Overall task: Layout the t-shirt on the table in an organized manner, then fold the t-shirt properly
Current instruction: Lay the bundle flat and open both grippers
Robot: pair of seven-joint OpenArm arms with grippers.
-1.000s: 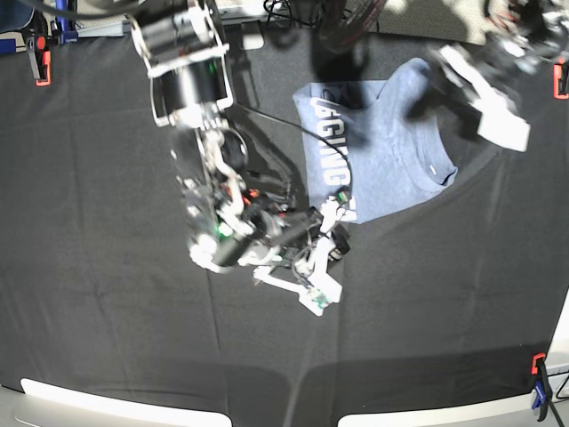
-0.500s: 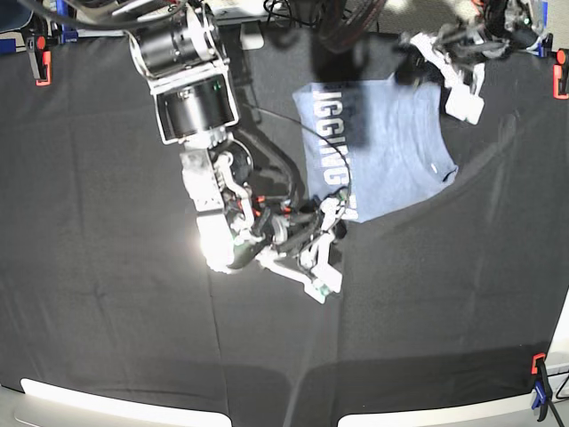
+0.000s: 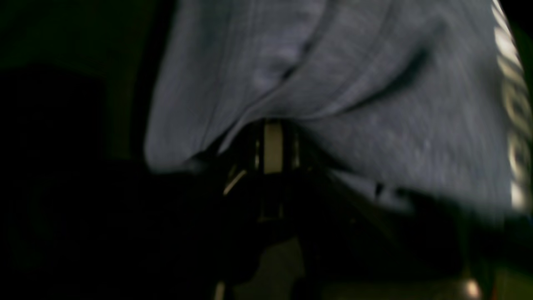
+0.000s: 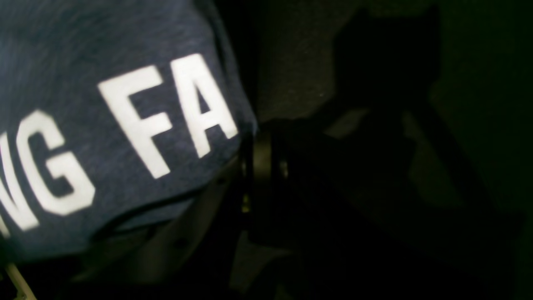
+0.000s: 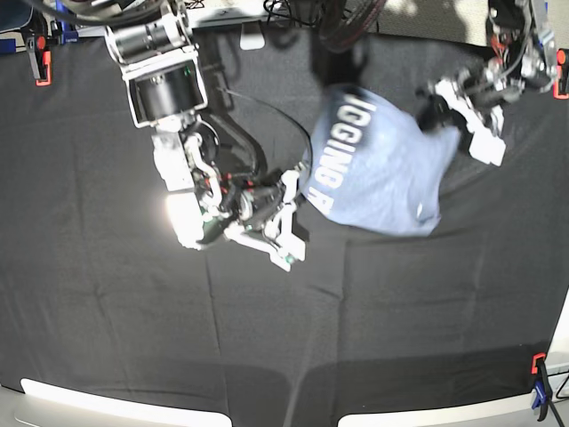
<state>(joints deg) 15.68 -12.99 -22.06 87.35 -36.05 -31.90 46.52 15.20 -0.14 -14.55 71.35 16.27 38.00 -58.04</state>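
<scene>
The right gripper (image 5: 298, 191) is clamped on the lettered edge of the t-shirt (image 5: 382, 169), and the left gripper (image 5: 444, 111) pinches the opposite edge. Between them the t-shirt hangs bunched above the black tabletop (image 5: 116, 302), lettering toward the right gripper.

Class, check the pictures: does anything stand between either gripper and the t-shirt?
Nothing visible does. The right gripper is at the lettered edge of the t-shirt, and the left gripper is at its opposite edge, over the table.
</scene>
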